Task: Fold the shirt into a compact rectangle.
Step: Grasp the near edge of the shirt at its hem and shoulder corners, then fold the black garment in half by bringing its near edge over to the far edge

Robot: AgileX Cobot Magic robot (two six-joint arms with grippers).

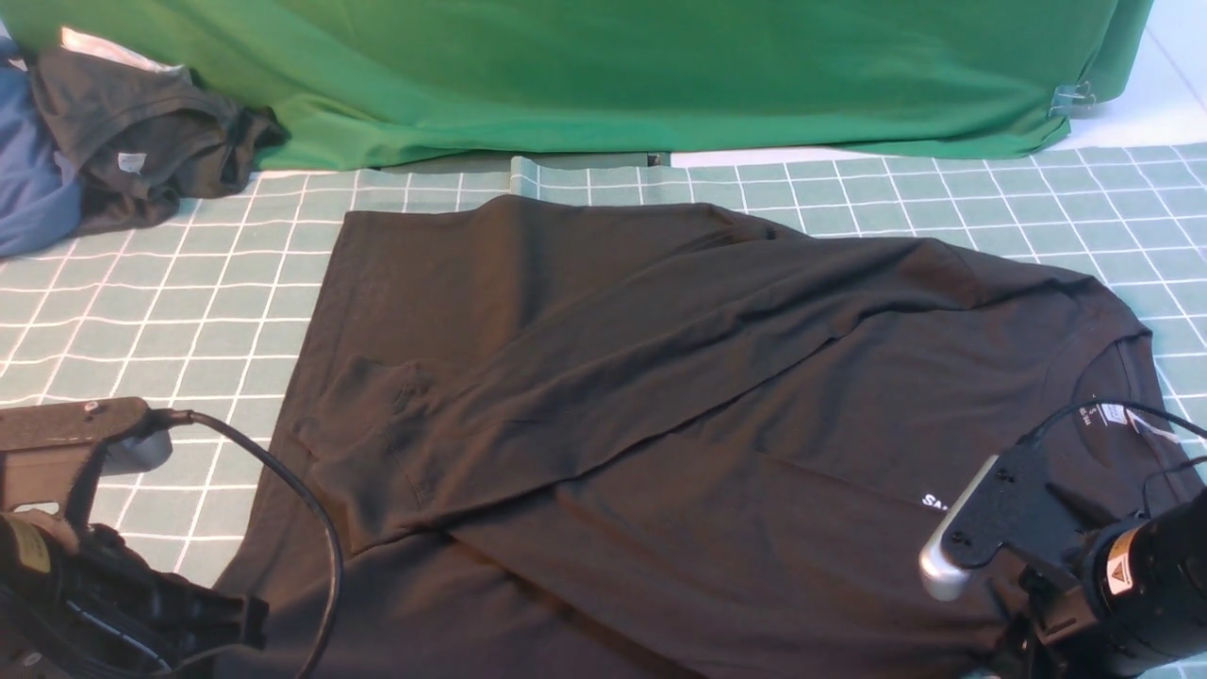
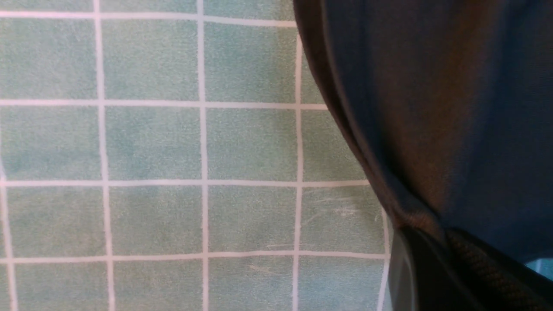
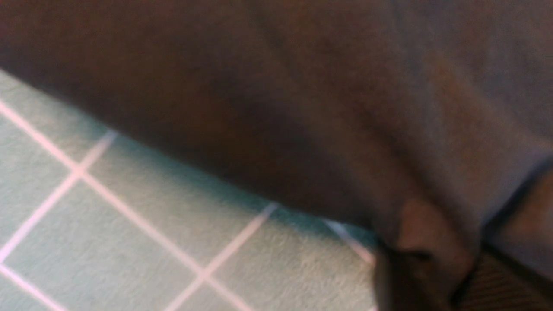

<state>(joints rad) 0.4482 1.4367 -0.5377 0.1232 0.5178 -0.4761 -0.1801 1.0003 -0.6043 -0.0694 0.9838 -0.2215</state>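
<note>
The black shirt (image 1: pixel 660 377) lies spread on the checked mat (image 1: pixel 141 311), with a sleeve folded slantwise across its body. Its neck label (image 1: pixel 1113 413) and a bit of white print (image 1: pixel 934 502) show at the right. At the near left, my left gripper (image 2: pixel 436 235) is shut on the shirt's hem edge (image 2: pixel 432 108), which bunches between its fingers. My right arm (image 1: pixel 1084 585) is low at the near right, by the collar end. There the right gripper (image 3: pixel 432 255) is closing on a fold of the shirt (image 3: pixel 302 86); that view is blurred.
A dark grey garment (image 1: pixel 151 141) with a pale tag and a blue garment (image 1: pixel 28 170) are heaped at the far left. A green cloth (image 1: pixel 613 75) drapes along the back, held by a clip (image 1: pixel 1070 97) at the far right.
</note>
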